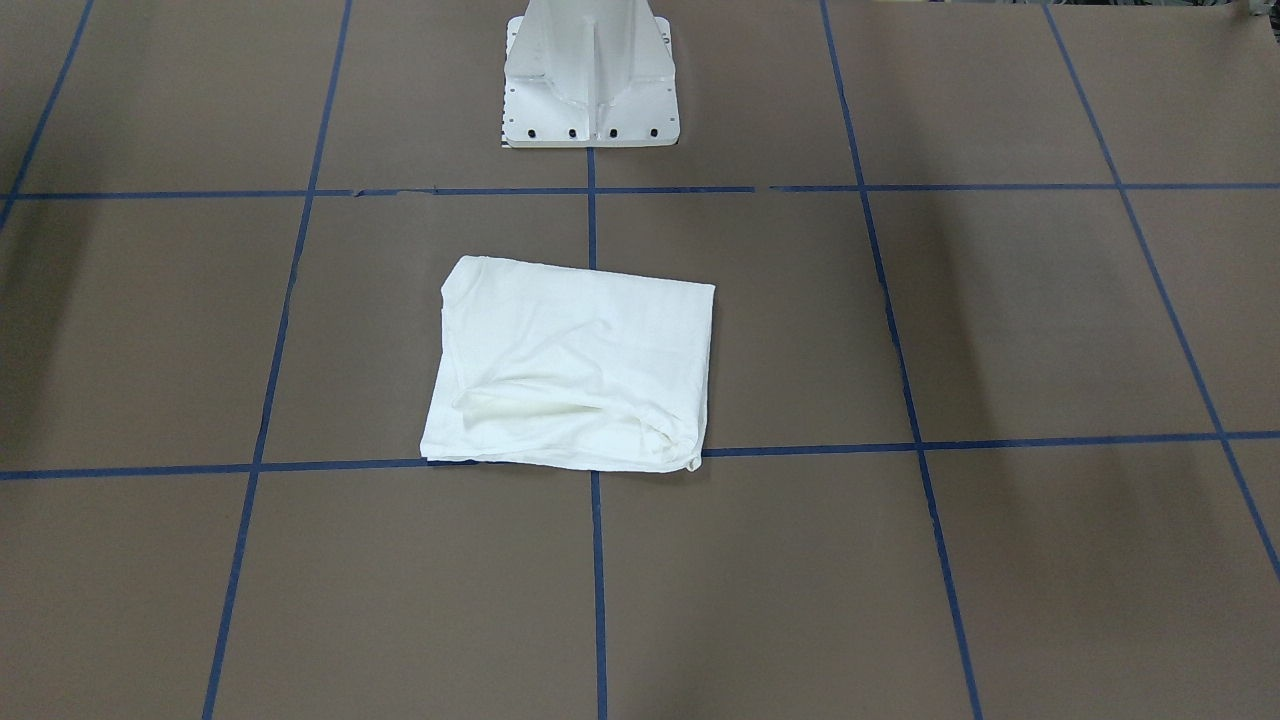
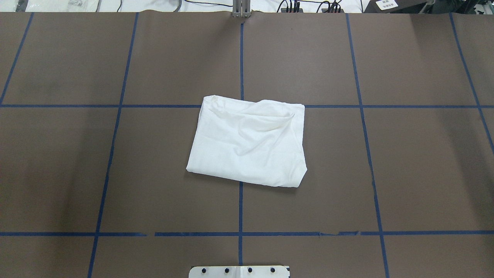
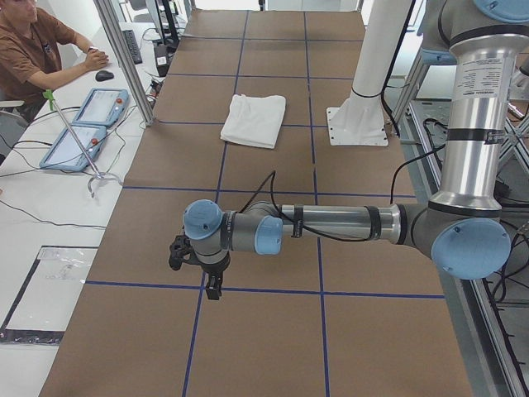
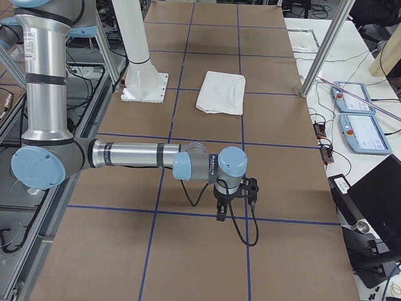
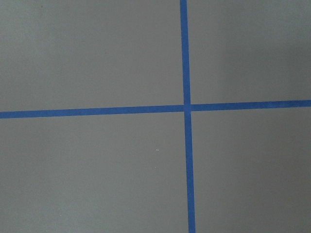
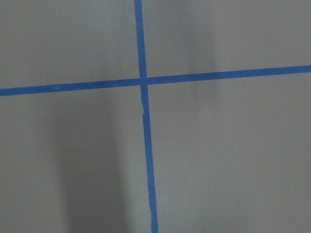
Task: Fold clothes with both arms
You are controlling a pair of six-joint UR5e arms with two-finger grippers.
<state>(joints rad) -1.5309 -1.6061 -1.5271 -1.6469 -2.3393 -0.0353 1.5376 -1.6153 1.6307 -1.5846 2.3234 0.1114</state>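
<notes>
- Well, the white shirt (image 2: 249, 143) lies folded into a rough rectangle at the middle of the table (image 2: 424, 173), flat on the brown covering.
- Seen from over the robot's shoulders, its far edge at 12 o'clock runs along one of the blue tape lines (image 2: 115, 105). A soft ridge of wrinkled cloth sits just inside that edge, and the corner at 5 o'clock is rounded and bunched.
- The white pedestal (image 1: 590, 80) stands at 6 o'clock of the shirt in that same view, apart from it, with a tape line crossing between them.
- The left arm (image 3: 331, 223) stretches level over the table, well apart from the shirt, toward the end on the robot's left. The left gripper (image 3: 213, 285) hangs from it pointing down, just above a tape crossing, and I cannot tell whether its jaws are parted or closed.
- The right arm (image 4: 131, 155) reaches out level at the opposite end. The right gripper (image 4: 220, 213) also points down close over the tape, and I cannot tell how its jaws stand either.
- Both wrist cameras show brown covering and a cross of blue tape.
- A person (image 3: 33, 50) sits at the side desk (image 3: 50, 198), at 10 o'clock in the view from the table's left end. One hand rests beside a mouse (image 3: 103, 75), and two teach pendants (image 3: 83, 128) lie on the desk nearby.
</notes>
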